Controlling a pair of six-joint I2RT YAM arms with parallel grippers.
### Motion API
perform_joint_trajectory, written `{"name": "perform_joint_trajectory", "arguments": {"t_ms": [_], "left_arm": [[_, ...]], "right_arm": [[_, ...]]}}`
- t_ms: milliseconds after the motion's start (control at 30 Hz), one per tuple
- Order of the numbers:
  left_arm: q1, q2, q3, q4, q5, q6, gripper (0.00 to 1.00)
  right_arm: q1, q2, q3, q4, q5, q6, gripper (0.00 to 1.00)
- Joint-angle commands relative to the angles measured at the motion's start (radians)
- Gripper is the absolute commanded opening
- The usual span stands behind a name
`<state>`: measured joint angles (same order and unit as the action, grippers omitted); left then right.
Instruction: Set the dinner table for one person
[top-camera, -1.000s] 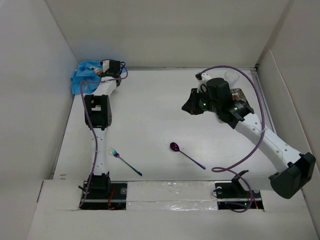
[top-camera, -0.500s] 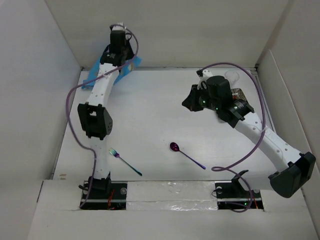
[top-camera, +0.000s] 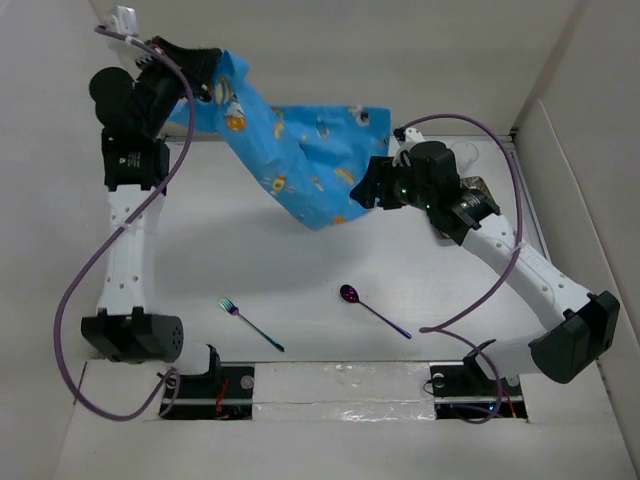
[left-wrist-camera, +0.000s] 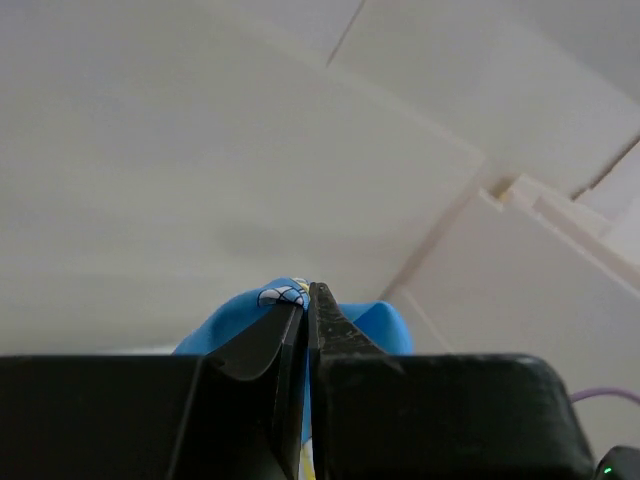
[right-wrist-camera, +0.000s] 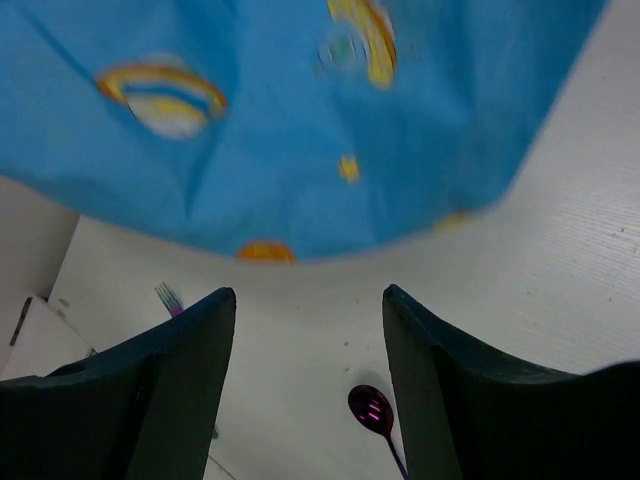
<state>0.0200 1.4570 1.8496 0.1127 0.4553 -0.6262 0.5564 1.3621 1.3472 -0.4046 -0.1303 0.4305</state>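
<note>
A blue cartoon-print placemat (top-camera: 300, 160) hangs in the air over the back of the white dinner table (top-camera: 300, 260). High at the back left, my left gripper (top-camera: 214, 88) is shut on the cloth's upper corner. In the left wrist view the pinched blue fold (left-wrist-camera: 265, 300) bulges around the closed gripper (left-wrist-camera: 308, 292). My right gripper (top-camera: 364, 190) is open beside the cloth's lower right edge and grips nothing. In the right wrist view the placemat (right-wrist-camera: 300, 110) fills the top, above the open gripper (right-wrist-camera: 310, 300). A purple spoon (top-camera: 352, 294) and an iridescent fork (top-camera: 232, 307) lie near the front.
White walls enclose the table on the left, back and right. A clear cup (top-camera: 462, 152) and a dark object (top-camera: 480, 186) sit at the back right behind the right arm. In the right wrist view the spoon (right-wrist-camera: 372, 408) and fork (right-wrist-camera: 167, 297) lie below the cloth.
My left arm has swung up from the back-left corner, lifting the placemat, which has unfolded across the back. My right gripper has gone from shut to open.
</note>
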Motion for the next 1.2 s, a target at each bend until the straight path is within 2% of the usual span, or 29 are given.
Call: {"name": "perform_joint_trajectory", "arguments": {"t_ms": [0, 33, 167, 300, 500, 633, 733, 867, 933, 1000, 1067, 1167], "left_arm": [[0.041, 0.106, -0.197, 0.077, 0.112, -0.137, 0.00], [0.050, 0.127, -0.299, 0.152, 0.115, -0.167, 0.00], [0.061, 0.207, -0.369, 0.212, 0.106, -0.178, 0.00], [0.081, 0.359, -0.383, 0.268, 0.158, -0.211, 0.00], [0.081, 0.355, -0.431, 0.323, 0.181, -0.204, 0.00], [0.081, 0.350, -0.429, 0.308, 0.209, -0.202, 0.00], [0.081, 0.338, -0.428, 0.268, 0.223, -0.198, 0.00], [0.081, 0.302, -0.457, 0.252, 0.224, -0.191, 0.00], [0.081, 0.286, -0.472, 0.246, 0.224, -0.190, 0.00], [0.081, 0.275, -0.481, 0.252, 0.238, -0.193, 0.00], [0.081, 0.266, -0.495, 0.252, 0.244, -0.199, 0.00], [0.081, 0.240, -0.484, 0.242, 0.261, -0.198, 0.00]], "right_arm": [[-0.004, 0.025, 0.012, 0.058, 0.017, 0.010, 0.69], [-0.004, 0.044, 0.000, 0.052, 0.046, 0.013, 0.70], [-0.004, 0.086, -0.063, 0.088, 0.069, 0.027, 0.70], [0.014, 0.135, -0.132, 0.064, 0.119, 0.056, 0.71], [0.014, 0.190, -0.218, -0.007, 0.293, 0.142, 0.71], [-0.018, 0.322, -0.201, -0.046, 0.282, 0.182, 0.71], [-0.036, 0.412, -0.129, -0.089, 0.285, 0.204, 0.71], [-0.059, 0.546, -0.051, -0.132, 0.267, 0.234, 0.66], [-0.059, 0.600, -0.017, -0.143, 0.256, 0.246, 0.60], [-0.072, 0.641, 0.012, -0.146, 0.229, 0.252, 0.34], [-0.084, 0.654, 0.024, -0.131, 0.218, 0.267, 0.00], [-0.093, 0.594, 0.065, -0.099, 0.253, 0.252, 0.00]]}}
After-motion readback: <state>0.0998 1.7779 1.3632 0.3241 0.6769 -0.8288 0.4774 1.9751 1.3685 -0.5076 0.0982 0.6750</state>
